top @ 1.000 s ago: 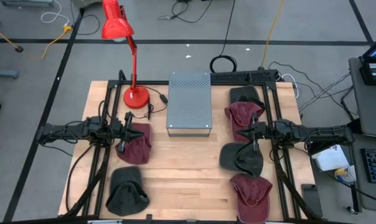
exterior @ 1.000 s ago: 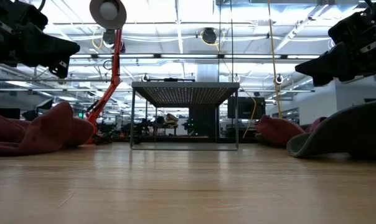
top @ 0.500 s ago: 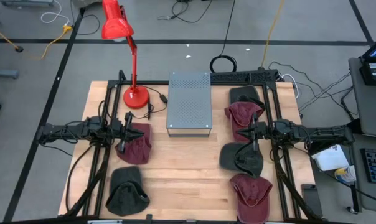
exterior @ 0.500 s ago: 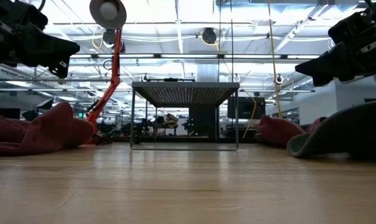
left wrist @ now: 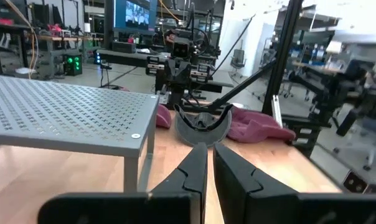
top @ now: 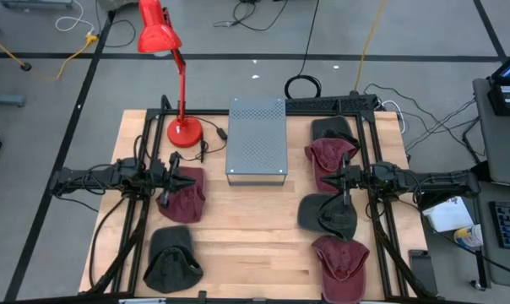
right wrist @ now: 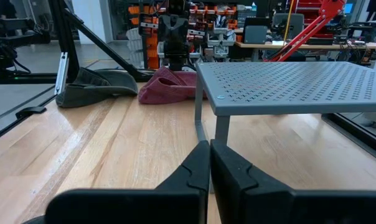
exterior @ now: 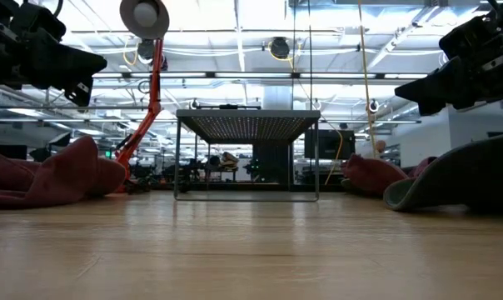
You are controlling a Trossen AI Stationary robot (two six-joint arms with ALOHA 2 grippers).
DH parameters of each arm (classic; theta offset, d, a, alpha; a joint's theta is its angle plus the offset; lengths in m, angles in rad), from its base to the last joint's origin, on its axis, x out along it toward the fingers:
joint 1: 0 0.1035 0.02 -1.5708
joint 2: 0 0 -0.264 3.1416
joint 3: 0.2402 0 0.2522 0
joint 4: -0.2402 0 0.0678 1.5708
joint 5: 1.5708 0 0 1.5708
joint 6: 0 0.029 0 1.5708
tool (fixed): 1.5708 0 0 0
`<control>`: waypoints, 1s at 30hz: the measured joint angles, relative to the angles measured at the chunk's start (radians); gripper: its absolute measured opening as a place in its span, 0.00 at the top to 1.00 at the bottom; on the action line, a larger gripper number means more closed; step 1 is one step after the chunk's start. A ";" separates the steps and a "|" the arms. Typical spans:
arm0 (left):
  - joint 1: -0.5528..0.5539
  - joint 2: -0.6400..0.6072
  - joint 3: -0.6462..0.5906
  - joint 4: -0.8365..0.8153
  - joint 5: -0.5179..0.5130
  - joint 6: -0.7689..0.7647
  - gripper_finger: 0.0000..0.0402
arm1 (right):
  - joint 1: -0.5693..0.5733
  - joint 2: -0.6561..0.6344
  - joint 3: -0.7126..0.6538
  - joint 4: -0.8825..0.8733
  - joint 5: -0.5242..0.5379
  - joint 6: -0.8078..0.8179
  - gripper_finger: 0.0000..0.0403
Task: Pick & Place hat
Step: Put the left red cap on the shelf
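Several hats lie flat on the wooden table. On the left are a maroon hat [top: 184, 196] and a dark hat [top: 171, 258]. On the right, a column runs from a dark hat [top: 333, 128] past a maroon hat [top: 330, 157] and a dark hat [top: 326, 216] to a maroon hat [top: 341, 258]. My left gripper [top: 184, 179] hangs shut above the left maroon hat's far part, well clear of it in the low view [exterior: 56, 65]. My right gripper [top: 338, 179] hangs shut between the right maroon and dark hats, also raised [exterior: 451, 71]. Both point toward the table's middle.
A grey perforated metal stand [top: 257, 139] sits at the far middle of the table. A red desk lamp [top: 184, 130] stands at the far left with its cord beside it. Bare wood [top: 255, 228] lies between the two groups of hats. Black frame rails run along both sides.
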 joint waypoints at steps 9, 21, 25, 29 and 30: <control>0.000 0.000 0.009 0.043 -0.014 -0.076 0.92 | 0.000 0.000 0.000 0.000 0.000 0.000 0.98; 0.000 0.113 0.140 -0.108 -0.009 -0.094 0.92 | 0.000 0.000 0.000 0.000 0.000 0.000 0.98; 0.000 0.208 0.265 -0.213 -0.018 -0.111 0.92 | 0.000 0.000 0.000 0.000 0.000 0.000 0.98; 0.001 0.321 0.380 -0.298 -0.082 -0.190 0.92 | 0.000 0.000 0.000 0.000 0.000 0.000 0.98; 0.001 0.351 0.408 -0.311 -0.098 -0.213 0.92 | 0.000 0.000 0.000 0.000 0.000 0.000 0.98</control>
